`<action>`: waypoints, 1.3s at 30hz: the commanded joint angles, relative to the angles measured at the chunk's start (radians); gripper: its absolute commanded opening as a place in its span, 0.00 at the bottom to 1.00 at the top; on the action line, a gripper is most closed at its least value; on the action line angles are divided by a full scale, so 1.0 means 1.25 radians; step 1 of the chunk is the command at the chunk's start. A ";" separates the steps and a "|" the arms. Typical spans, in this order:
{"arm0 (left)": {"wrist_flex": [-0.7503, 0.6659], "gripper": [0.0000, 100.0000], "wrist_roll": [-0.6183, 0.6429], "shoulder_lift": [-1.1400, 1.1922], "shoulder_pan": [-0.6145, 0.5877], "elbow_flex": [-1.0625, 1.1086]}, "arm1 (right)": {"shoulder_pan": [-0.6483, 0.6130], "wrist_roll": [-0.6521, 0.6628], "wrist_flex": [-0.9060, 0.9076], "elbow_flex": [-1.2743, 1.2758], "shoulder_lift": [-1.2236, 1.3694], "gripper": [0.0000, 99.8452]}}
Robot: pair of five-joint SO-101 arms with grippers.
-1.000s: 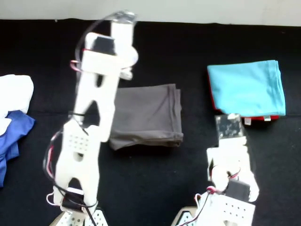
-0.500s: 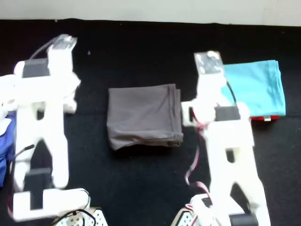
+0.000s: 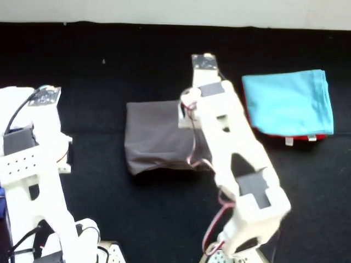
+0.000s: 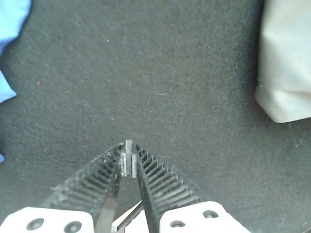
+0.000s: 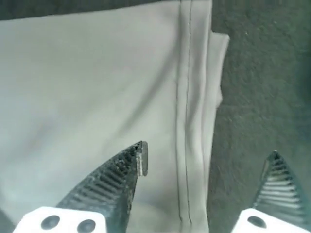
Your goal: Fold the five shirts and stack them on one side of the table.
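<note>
Left gripper [image 4: 127,162] clamped empty over bare table [image 3: 164,55]; blue shirt [image 4: 9,43] nearby, seemingly unfolded. Right gripper [image 5: 208,156] gapes over the folded grey shirt [image 3: 153,137], mid-table, not yet stacked. Farther right, cyan shirt [image 3: 288,101] lies folded on red shirt [image 3: 300,136]. Roughly halfway.

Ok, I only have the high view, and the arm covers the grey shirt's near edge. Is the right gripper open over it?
Observer: Yes, open. In its wrist view the right gripper straddles the stitched edge of the grey shirt.
Operator: Both fingertips over cloth?
Observer: No. One is over the shirt, the other over the black table beside it.
Operator: And the left one, is it carrying anything?
Observer: No. The left gripper is shut with nothing in it, above bare table.
</note>
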 commanded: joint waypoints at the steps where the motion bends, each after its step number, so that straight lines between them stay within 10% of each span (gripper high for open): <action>1: -0.009 0.01 -0.007 -0.021 -0.006 -0.002 | 0.013 -0.011 0.006 -0.118 0.117 0.36; 11: -0.009 0.01 -0.007 -0.021 -0.031 -0.003 | 0.008 -0.005 0.120 -0.344 0.454 0.33; 16: -0.007 0.01 -0.007 -0.023 -0.030 0.008 | 0.008 0.005 0.206 -0.512 0.553 0.00; 29: -0.082 0.01 -0.005 -0.025 -0.030 0.116 | 0.179 0.191 0.416 -0.956 0.581 0.01; 39: -0.110 0.01 -0.006 -0.026 -0.028 0.114 | 0.359 0.379 0.414 -0.855 0.368 0.01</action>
